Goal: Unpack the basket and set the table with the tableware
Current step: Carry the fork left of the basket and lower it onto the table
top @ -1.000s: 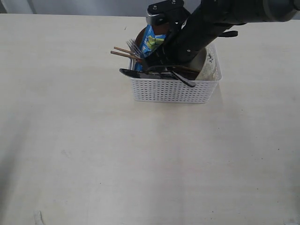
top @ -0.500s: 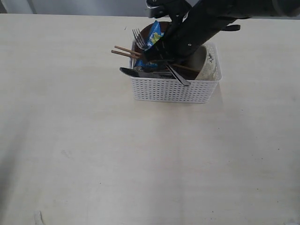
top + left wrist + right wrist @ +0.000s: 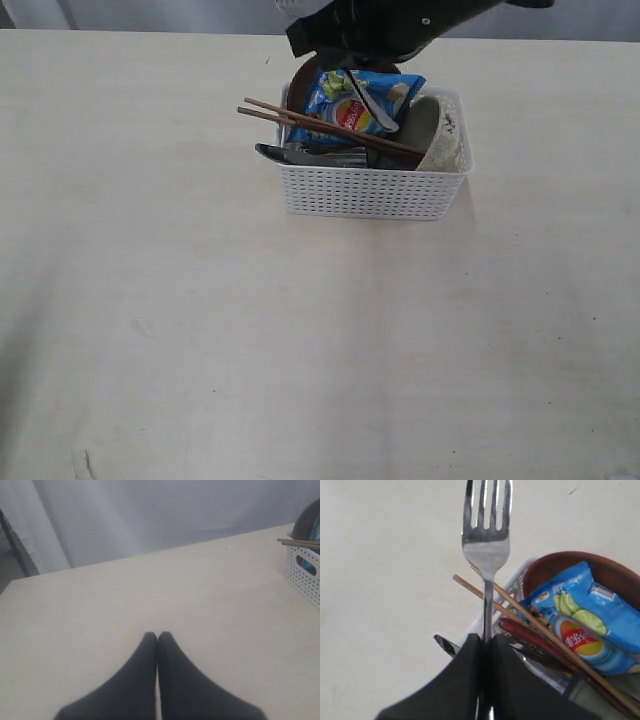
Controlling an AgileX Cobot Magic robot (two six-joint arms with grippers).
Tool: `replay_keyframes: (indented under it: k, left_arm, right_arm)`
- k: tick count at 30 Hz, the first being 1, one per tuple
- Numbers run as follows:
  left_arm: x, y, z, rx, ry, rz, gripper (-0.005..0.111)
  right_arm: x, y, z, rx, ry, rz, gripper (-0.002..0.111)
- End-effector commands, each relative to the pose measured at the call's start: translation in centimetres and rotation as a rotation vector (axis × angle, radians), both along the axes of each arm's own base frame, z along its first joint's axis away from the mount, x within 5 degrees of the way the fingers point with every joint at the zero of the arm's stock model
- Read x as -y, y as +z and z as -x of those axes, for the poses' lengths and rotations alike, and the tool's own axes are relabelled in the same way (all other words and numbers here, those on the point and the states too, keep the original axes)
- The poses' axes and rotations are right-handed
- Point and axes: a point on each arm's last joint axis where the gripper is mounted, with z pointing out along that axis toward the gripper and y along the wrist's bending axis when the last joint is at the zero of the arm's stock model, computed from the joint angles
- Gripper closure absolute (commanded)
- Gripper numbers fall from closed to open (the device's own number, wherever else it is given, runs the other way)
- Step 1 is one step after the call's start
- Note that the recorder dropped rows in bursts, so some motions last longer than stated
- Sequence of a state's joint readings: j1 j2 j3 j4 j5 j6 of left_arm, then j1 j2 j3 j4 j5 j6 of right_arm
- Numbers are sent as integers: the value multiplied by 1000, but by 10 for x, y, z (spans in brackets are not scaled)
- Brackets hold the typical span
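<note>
1. White lattice basket (image 3: 372,192) in the exterior view, sitting on the far part of the cream surface (image 3: 200,330), a bit right of middle. It's packed. There's a blue chip bag (image 3: 345,100) propped up in it, and brown chopsticks (image 3: 300,117) lie across the top with their ends poking out past the left rim. A pale bowl (image 3: 445,135) is tipped up at the right end, a reddish-brown plate (image 3: 297,82) stands behind the bag, and a knife (image 3: 275,153) hangs over the left corner. The dark right arm (image 3: 390,22) hovers above the back of the basket.
2. Left wrist view: the left fingers (image 3: 140,670) are pressed together with nothing between them, over bare surface. The basket's corner and the chopstick tips just peek in at one edge, well away from them.
3. Right wrist view: the right fingers (image 3: 462,670) are pinched on the handle of a steel fork (image 3: 486,545), tines pointing away from the camera. Under it you can see the basket with the chopsticks, a dark red spoon (image 3: 530,636), the chip bag, the plate and the knife.
</note>
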State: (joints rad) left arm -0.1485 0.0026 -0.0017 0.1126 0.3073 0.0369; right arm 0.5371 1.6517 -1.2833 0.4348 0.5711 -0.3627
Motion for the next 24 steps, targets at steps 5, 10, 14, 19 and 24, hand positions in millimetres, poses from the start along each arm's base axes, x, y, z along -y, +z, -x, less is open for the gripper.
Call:
replay_keyframes:
  k: [5, 10, 14, 19, 24]
  left_arm:
    - [0, 0, 0, 7, 5, 11, 107]
    - [0, 0, 0, 7, 5, 11, 107]
    - [0, 0, 0, 7, 5, 11, 107]
    - [0, 0, 0, 7, 5, 11, 107]
    - [0, 0, 0, 7, 5, 11, 107]
  right_arm:
    - [-21, 34, 48, -60, 85, -71, 109]
    - [-49, 11, 87, -219, 109, -65, 109]
    - [-65, -29, 116, -275, -16, -152, 109]
    - [-62, -81, 142, -233, -200, -333, 109]
    - [-56, -127, 147, -248, -373, -396, 109]
